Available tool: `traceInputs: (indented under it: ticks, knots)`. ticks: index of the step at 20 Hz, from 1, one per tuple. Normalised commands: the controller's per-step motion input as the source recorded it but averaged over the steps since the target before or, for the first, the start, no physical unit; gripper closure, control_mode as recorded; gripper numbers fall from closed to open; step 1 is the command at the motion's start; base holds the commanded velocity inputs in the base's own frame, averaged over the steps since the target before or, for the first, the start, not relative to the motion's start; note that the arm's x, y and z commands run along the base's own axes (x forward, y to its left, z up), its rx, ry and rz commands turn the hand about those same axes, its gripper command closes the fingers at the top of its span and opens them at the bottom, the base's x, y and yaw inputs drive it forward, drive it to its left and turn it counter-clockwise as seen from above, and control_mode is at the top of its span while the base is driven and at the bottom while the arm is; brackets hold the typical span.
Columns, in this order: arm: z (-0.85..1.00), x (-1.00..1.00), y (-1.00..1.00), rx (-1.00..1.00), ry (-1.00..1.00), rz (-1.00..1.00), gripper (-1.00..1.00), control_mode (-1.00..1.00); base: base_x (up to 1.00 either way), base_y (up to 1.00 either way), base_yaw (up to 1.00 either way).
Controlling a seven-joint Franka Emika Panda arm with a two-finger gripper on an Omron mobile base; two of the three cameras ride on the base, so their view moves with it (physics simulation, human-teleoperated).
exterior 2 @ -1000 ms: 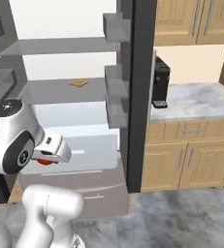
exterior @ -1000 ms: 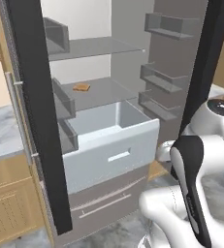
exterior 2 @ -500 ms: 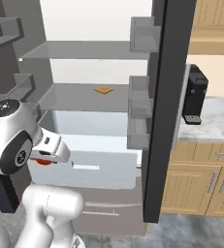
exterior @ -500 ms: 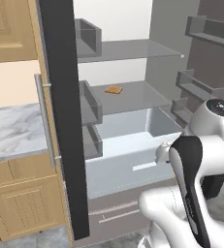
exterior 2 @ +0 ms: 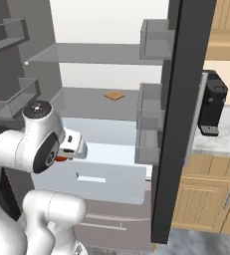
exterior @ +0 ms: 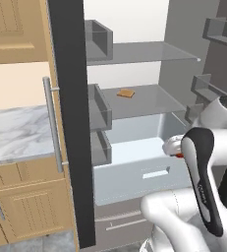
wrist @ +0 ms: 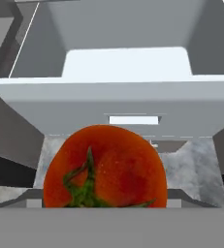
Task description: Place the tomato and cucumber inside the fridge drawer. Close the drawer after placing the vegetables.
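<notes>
The tomato point(wrist: 105, 172), glossy red with a green stalk, sits low in the hand view between the fingers of my gripper point(wrist: 105, 196), which is shut on it. Just beyond and below it stands the fridge drawer point(wrist: 118, 99), pulled out, its pale interior bare. In the left base view a red sliver of the tomato point(exterior: 178, 155) peeks out under the gripper point(exterior: 173, 146), above the right part of the fridge drawer point(exterior: 134, 179). From the right base view, the gripper point(exterior 2: 72, 147) hovers over the left part of the fridge drawer point(exterior 2: 104, 182). The cucumber is out of view.
The dark edge of the fridge door point(exterior: 70, 123) stands close at one side, the other door point(exterior 2: 180, 119) at the other. A small brown item point(exterior: 126, 93) lies on a glass shelf. Darker lower drawers point(exterior: 117, 221), a marble counter point(exterior: 14, 138) and a black coffee machine point(exterior 2: 212, 102) flank the fridge.
The whole picture has shifted: the base has driven, and the fridge and its open drawer now stand closer. The gripper still grips the tomato in the same pose.
</notes>
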Motion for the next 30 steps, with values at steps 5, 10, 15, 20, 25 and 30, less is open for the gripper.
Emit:
traceInputs:
  ticks: [5,10,15,20,25,30]
  knots:
    - [0.00,1.00,-0.04,0.07,0.00,0.09,1.00,-1.00,0.00,0.00,0.00]
    - [-0.08,1.00,-0.09,0.05,0.00,0.02,1.00,-1.00,0.00,0.00,0.00]
    - [-0.48,0.83,0.01,0.00,0.04,0.00,1.00,-1.00,0.00,0.00,0.00]
    - [-0.64,0.75,0.04,0.00,0.05,0.00,1.00,-1.00,0.00,0.00,0.00]
    - [-0.51,0.38,0.00,0.00,0.05,0.00,1.00,-1.00,0.00,0.00,0.00]
    - [-0.48,-0.05,0.00,-0.01,0.16,0.01,1.00,-1.00,0.00,0.00,0.00]
